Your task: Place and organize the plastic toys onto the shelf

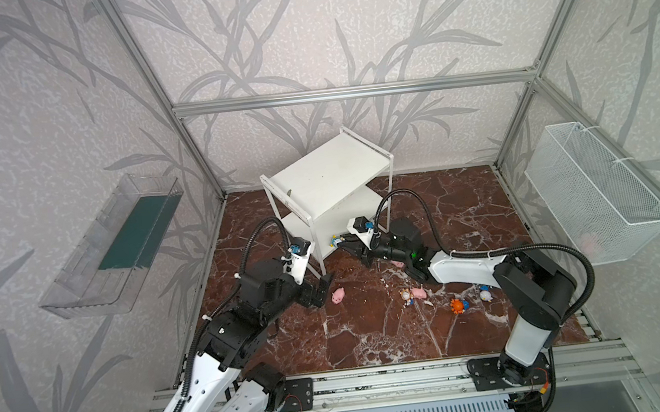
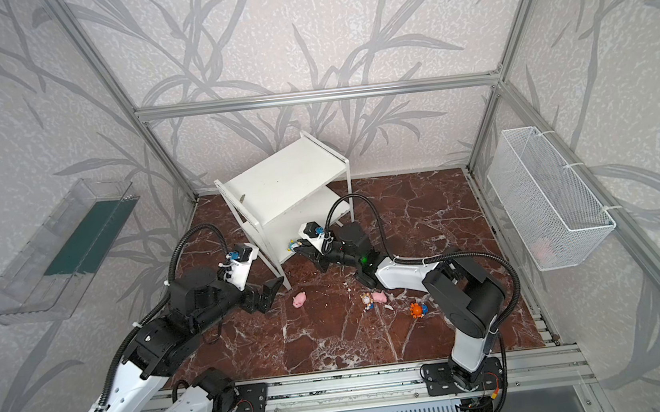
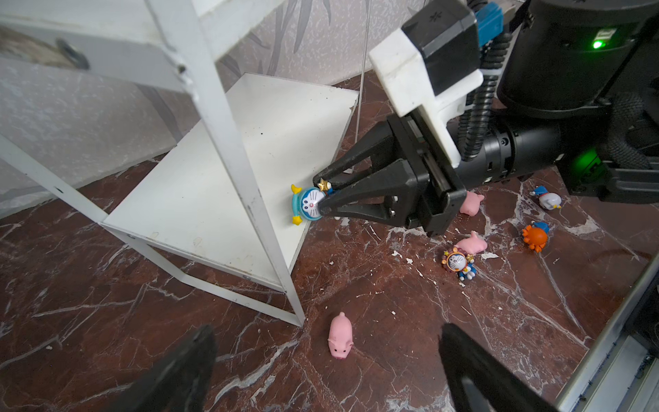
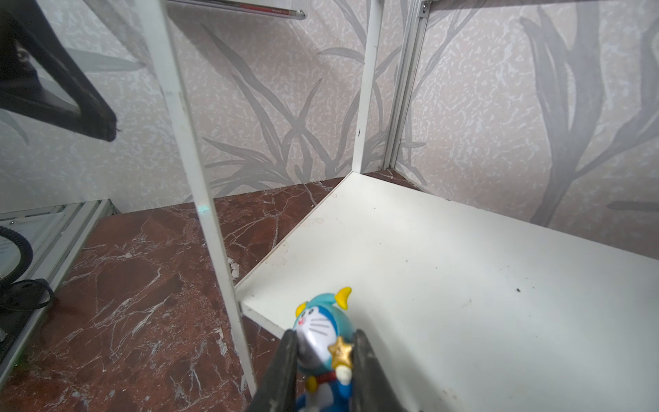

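The right end effector (image 3: 322,199) grips a blue figurine (image 3: 307,206) at the shelf (image 3: 221,171)'s lower board edge. The left end effector (image 1: 324,288) gapes wide near a pink pig (image 1: 338,296).

clear wall bin (image 1: 89,278), white wire basket (image 1: 586,196), marbled brown tabletop (image 1: 375,336)

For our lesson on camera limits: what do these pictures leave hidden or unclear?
Pink thing in the wire basket, both top views: mesh blurs it; maybe a pig.
Pig beside the right arm, a top view: the arm covers most.
Feet of the figurine, right wrist view: cut by the bottom edge.
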Robot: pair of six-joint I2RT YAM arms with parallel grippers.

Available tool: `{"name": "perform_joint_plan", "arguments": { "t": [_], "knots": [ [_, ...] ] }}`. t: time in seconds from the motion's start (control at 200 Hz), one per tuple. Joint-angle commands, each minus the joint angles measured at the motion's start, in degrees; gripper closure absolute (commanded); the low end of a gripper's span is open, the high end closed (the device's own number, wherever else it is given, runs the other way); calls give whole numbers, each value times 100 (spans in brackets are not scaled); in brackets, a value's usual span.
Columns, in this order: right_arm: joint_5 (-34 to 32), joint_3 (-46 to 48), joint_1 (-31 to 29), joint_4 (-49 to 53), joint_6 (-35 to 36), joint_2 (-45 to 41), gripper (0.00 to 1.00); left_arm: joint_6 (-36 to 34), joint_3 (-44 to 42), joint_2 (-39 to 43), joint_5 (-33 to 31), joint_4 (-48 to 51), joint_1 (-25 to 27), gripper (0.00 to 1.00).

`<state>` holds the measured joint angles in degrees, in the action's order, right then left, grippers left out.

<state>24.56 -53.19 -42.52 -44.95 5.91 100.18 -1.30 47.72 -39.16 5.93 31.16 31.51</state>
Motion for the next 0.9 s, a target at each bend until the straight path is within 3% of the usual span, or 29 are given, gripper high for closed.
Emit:
{"name": "perform_joint_plan", "arguments": {
  "t": [0.0, 0.335, 0.48, 0.9],
  "knots": [
    [91, -165, 34, -148, 59, -147, 83, 31, -8, -13, 65, -132, -40, 1],
    [189, -154, 51, -128, 66, -201, 83, 33, -14, -37, 88, -135, -59, 1],
    [266, 111, 51, -176, 35, -616, 83, 42, -6, -22, 195, -134, -74, 1],
    [758, 1101, 42, 188, 66, -2073, 83, 129, 54, -160, 1454, -154, -120, 1]
  ]
}}
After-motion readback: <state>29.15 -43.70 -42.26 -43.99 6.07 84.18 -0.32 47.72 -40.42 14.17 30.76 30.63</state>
